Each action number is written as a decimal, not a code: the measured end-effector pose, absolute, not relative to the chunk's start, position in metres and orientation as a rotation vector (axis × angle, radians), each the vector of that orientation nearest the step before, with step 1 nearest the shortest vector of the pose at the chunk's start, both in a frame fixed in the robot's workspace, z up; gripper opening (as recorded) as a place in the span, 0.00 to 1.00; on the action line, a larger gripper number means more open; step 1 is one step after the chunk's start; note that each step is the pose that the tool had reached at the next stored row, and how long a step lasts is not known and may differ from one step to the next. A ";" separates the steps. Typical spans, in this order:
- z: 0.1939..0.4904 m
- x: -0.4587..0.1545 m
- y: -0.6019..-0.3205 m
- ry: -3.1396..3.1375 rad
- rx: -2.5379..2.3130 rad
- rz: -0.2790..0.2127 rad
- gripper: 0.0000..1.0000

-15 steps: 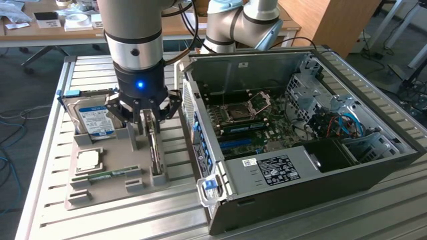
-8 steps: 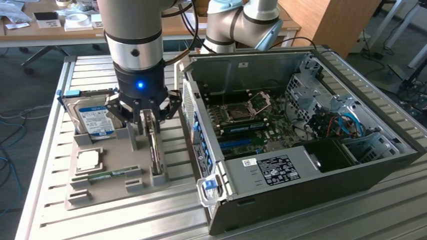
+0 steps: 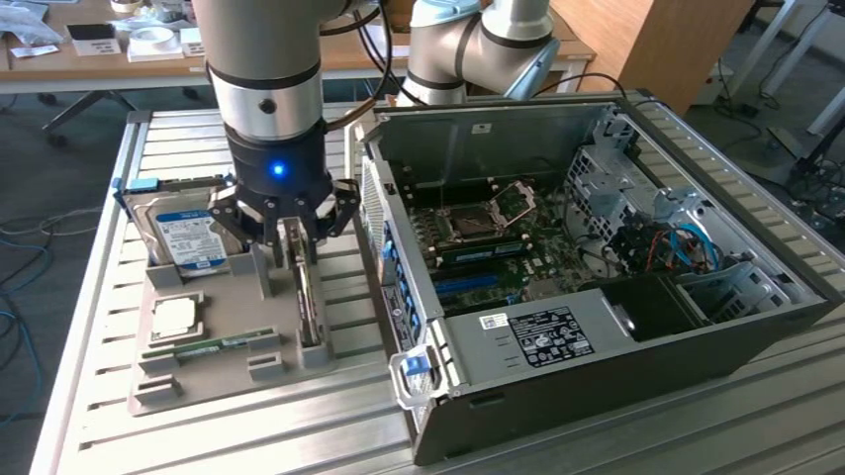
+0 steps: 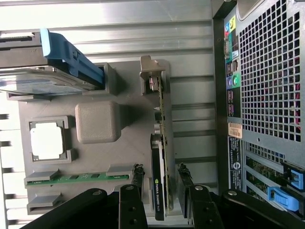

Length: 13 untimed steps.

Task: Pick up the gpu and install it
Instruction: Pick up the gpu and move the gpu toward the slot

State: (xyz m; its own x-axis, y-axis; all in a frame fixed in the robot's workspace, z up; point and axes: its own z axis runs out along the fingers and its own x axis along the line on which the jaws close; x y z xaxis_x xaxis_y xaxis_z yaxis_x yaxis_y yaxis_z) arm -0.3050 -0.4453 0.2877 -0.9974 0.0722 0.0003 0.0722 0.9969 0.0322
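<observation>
Wrist view: gpu [image 4: 160, 143] on edge in holder [image 4: 128, 90], long axis alongside computer case [image 4: 267, 71], claw [image 4: 160, 172] wide over it.

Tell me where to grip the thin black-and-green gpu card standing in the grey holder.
Pinch the gpu card by its upper edge near mid-length, coming straight down: it stands on edge in the grey plastic holder, flat faces sideways, open fingers straddling it.

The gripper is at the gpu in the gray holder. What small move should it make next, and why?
Probably close on the card. The gripper is open, and its fingers stand one on each side of the upright gpu, apart from it, with the card roughly centred between them in the holder.
</observation>
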 end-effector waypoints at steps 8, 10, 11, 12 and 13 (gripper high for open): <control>0.284 -0.305 -0.445 3.139 0.113 0.050 0.42; 0.284 -0.305 -0.445 3.139 0.114 0.050 0.42; 0.284 -0.305 -0.445 3.138 0.114 0.050 0.42; 0.284 -0.305 -0.445 3.138 0.114 0.050 0.42; 0.284 -0.305 -0.445 3.138 0.114 0.050 0.42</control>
